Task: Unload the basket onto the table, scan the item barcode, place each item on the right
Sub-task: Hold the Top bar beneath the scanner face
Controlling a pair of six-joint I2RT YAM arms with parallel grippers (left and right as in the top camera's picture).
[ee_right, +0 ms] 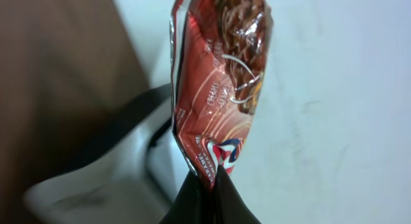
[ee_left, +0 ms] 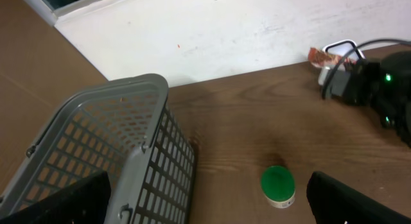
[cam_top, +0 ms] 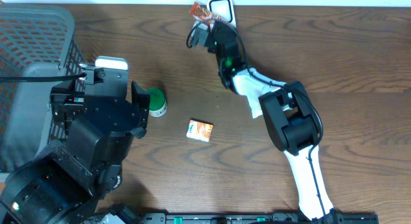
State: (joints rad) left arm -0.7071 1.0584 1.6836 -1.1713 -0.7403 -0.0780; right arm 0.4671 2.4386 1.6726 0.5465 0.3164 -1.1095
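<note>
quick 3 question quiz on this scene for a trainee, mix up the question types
1. True or false: the left end effector is open and empty.
2. The right end effector grips: A) a banana B) the red snack packet C) a mug
3. Which lies nearer the grey basket: the green-lidded jar or the orange box?
Key: 1 true; 2 B; 3 the green-lidded jar

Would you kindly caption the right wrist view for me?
Right gripper shut on a red snack packet, held near the white scanner.
</note>
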